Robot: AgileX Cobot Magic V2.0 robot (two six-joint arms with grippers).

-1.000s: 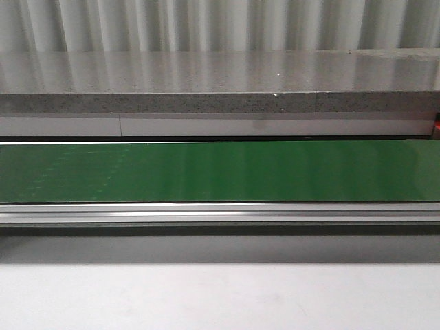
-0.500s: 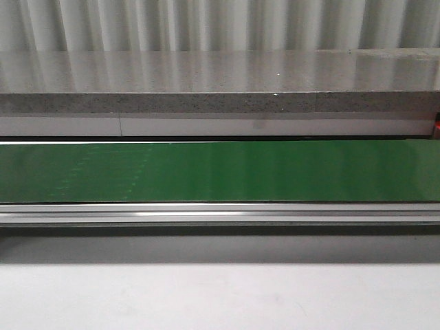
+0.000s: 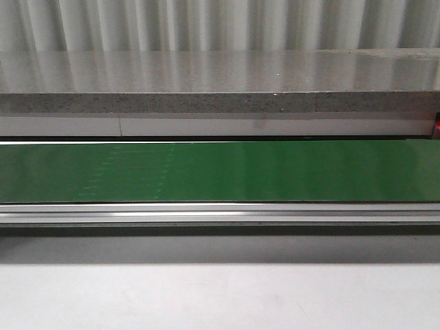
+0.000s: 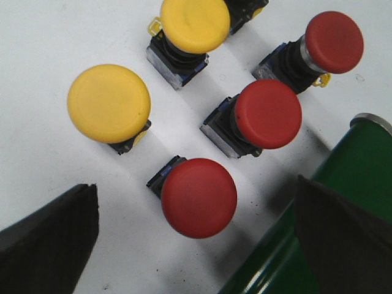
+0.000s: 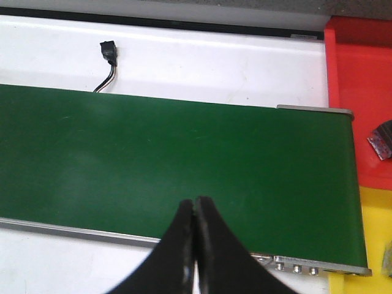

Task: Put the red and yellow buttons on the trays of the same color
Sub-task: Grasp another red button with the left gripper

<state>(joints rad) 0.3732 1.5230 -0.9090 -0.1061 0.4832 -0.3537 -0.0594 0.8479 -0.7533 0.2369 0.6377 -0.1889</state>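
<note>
- Left end effector (image 4: 196,245): released, its two dark fingers (image 4: 49,236) spread wide and hanging over a cluster of push buttons, grasping nothing.
- Nearest red button (image 4: 198,196): directly between the spread fingers, standing cap-up on the white tabletop (image 4: 37,49). I judge it light and rigid, a hard plastic mushroom cap on a narrower dark body. The domed cap looks smooth and likely slippery; a hold across the cap's rim or on the squarer body beneath seems surest.
- Second red button (image 4: 267,113) and third red button (image 4: 334,41): further out, tilted, close to one another but apart.
- Yellow button (image 4: 109,103) and second yellow button (image 4: 195,23): near the reds, none touching; little clearance for fingers between neighbours.
- Right end effector (image 5: 195,245): clenched, fingertips pressed together on nothing, poised over the green conveyor belt (image 5: 171,153).
- Red tray (image 5: 358,92) and yellow tray (image 5: 367,245): at the belt's end, red beyond yellow; a small grey object (image 5: 383,139) lies in the red one, unidentifiable.
- Belt edge (image 4: 343,184): just beside the buttons.
- Room: front view shows the belt (image 3: 220,172), an aluminium rail (image 3: 220,214), a speckled grey ledge (image 3: 220,103) and ribbed wall; no arms there.
</note>
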